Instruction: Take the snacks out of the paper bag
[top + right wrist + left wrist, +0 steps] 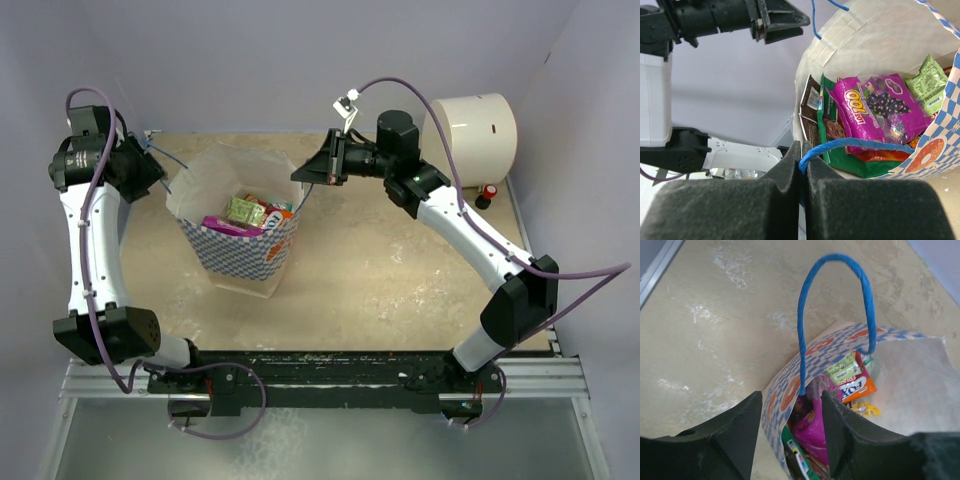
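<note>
The paper bag [240,265] stands upright at the table's left centre, its mouth open. Inside lie the snacks [250,213]: a magenta pouch [860,112], a dark brown packet [812,110], a green packet [927,80], an orange pack [855,385] and a small yellow candy pack [865,408]. My right gripper [801,150] is shut on the bag's right blue cord handle [860,144] and holds it at the rim. My left gripper [791,395] is open just above the bag's left rim [790,385], with the other blue handle [801,330] looping up in front of it.
A large cream cylinder [470,130] lies at the back right, with a small red object [490,192] beside it. Grey walls close in the back and both sides. The arms' mounting rail [320,365] runs along the near edge.
</note>
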